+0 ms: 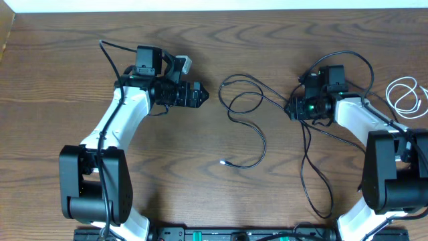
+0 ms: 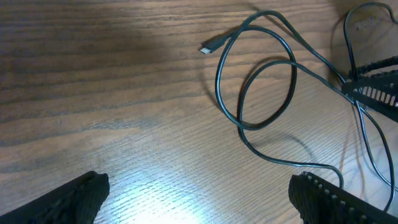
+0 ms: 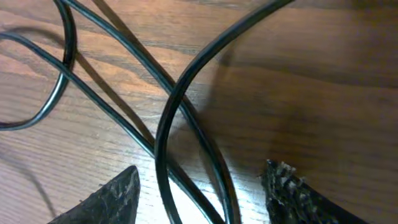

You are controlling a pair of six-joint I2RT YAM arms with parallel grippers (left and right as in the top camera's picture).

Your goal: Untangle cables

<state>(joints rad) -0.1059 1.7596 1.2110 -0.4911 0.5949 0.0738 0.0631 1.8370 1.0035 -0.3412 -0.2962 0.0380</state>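
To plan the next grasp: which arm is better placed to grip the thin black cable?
Probably right: the right gripper straddles the thin black cable, jaws apart; the left gripper is clear of it.

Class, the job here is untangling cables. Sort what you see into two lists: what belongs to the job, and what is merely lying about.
Belongs to the job: black cable, looped mid-table; white cable, coiled at the far right; left gripper; right gripper.
Merely there: wooden table; left arm's own wire.
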